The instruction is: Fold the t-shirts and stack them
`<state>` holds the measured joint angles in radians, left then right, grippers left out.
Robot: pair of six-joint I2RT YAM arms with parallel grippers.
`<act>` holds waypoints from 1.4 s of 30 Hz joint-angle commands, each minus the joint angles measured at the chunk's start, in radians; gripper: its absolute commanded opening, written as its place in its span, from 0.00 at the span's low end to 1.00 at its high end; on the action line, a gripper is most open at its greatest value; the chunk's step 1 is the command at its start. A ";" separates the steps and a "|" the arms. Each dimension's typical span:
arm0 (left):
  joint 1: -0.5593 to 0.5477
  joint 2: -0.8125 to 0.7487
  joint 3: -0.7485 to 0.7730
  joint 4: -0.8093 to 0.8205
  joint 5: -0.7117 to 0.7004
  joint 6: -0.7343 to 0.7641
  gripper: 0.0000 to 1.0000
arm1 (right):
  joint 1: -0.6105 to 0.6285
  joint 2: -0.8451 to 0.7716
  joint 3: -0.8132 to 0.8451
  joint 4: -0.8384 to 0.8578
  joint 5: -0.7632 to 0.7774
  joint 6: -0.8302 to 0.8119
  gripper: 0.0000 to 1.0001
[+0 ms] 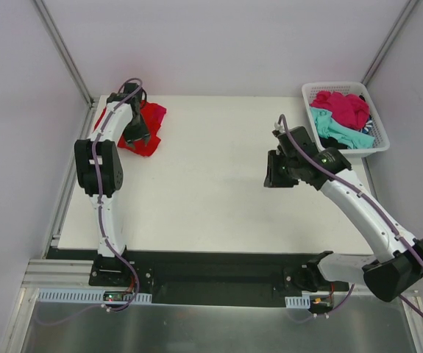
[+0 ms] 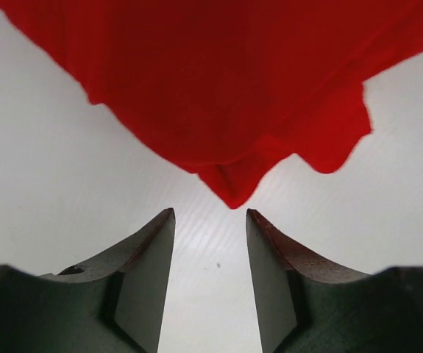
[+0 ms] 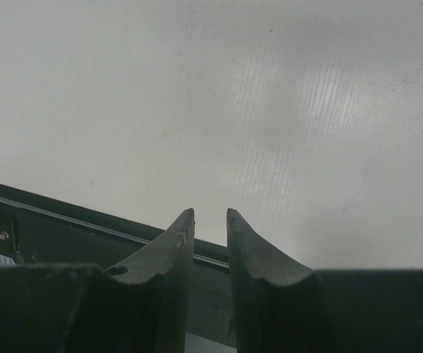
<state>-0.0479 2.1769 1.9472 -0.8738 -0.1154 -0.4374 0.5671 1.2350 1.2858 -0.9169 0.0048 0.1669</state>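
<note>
**Red shirt in far-left corner, both tools empty**

The red shirt (image 1: pixel 151 126) (image 2: pixel 218 73) lies crumpled at the far-left corner of the tabletop (image 1: pixel 211 198). In the left wrist view, a pointed fold of it reaches toward the fingertips but stops just short of them. The left tool (image 1: pixel 139 138) (image 2: pixel 210 213) is right at the shirt's near edge. Its jaws stand apart with only bare tabletop between them, gripping nothing.

More shirts are heaped in the basket (image 1: pixel 343 85) at the far-right corner: a magenta one (image 1: pixel 343 107) on top, a teal one (image 1: pixel 336 132) toward the near side, and a dark one (image 1: pixel 367 125) by the right wall.

The right tool (image 1: pixel 276 176) (image 3: pixel 210 213) is over bare tabletop, near the basket and well apart from the red shirt. Its jaws show a narrow gap and hold nothing.
</note>
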 commanded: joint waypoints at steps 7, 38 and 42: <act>0.065 -0.029 -0.028 -0.154 -0.104 -0.014 0.43 | -0.016 -0.057 -0.063 -0.025 -0.025 -0.030 0.28; 0.056 0.245 0.220 -0.051 0.152 -0.147 0.42 | -0.038 -0.169 -0.065 -0.076 -0.052 -0.037 0.29; 0.052 0.258 0.242 -0.050 0.168 -0.155 0.42 | -0.038 -0.166 -0.060 -0.076 -0.055 -0.040 0.29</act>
<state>0.0185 2.4256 2.1418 -0.9546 -0.0086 -0.5507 0.5335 1.0763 1.2224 -0.9775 -0.0391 0.1375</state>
